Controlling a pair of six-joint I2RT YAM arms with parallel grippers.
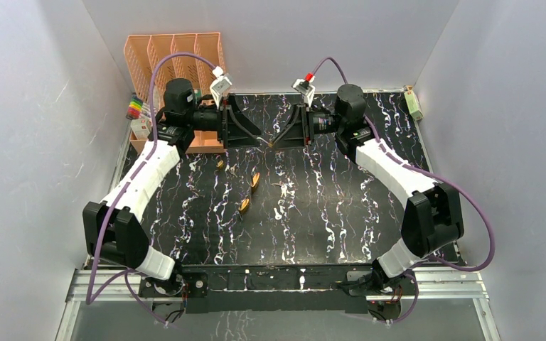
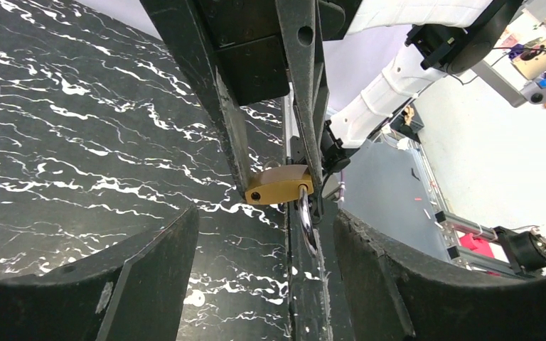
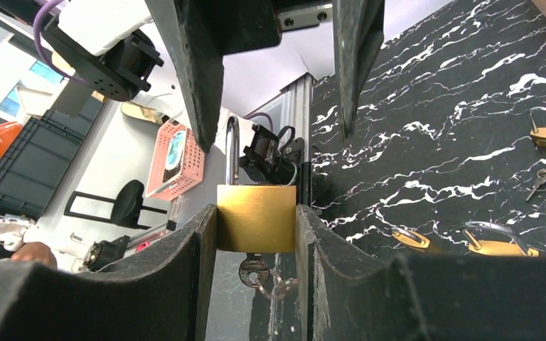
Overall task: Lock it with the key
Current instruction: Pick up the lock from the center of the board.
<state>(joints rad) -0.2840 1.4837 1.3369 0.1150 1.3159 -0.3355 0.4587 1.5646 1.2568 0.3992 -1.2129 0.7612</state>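
Padlock (image 3: 256, 229): clamped in right pincer (image 3: 256, 213), key (image 3: 252, 271) in its base | left pincer (image 2: 266, 215): wide, astride shackle (image 2: 305, 222) | orange rack (image 1: 178, 53): back-left

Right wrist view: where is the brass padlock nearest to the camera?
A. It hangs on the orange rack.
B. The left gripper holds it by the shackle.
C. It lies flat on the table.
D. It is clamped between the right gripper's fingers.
D: the padlock sits squeezed between the two fingers of the right gripper, with the key under it.
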